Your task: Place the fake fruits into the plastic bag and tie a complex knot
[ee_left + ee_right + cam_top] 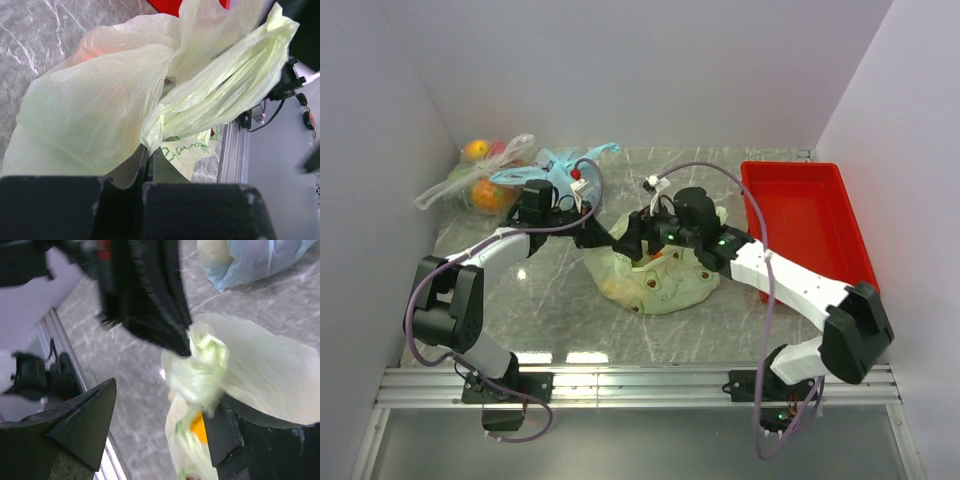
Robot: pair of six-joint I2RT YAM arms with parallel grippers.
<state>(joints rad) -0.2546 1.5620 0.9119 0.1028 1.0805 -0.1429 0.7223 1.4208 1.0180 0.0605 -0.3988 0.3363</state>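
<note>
We find the plastic bag [670, 288] lying mid-table [550, 312] between both arms, an orange fruit [198, 428] showing through its film. The left gripper [148, 161] is clamped on the bag's twisted top. The right gripper [162, 405] stands jaws apart at that twist.

Cannot tell the fake fruits [198, 427] apart inside the plastic bag [260, 370]: only an orange smear through the film. Blurred in the right wrist view: the left gripper [184, 345]. Cropped by the left wrist view's top edge: red tray [165, 5].
</note>
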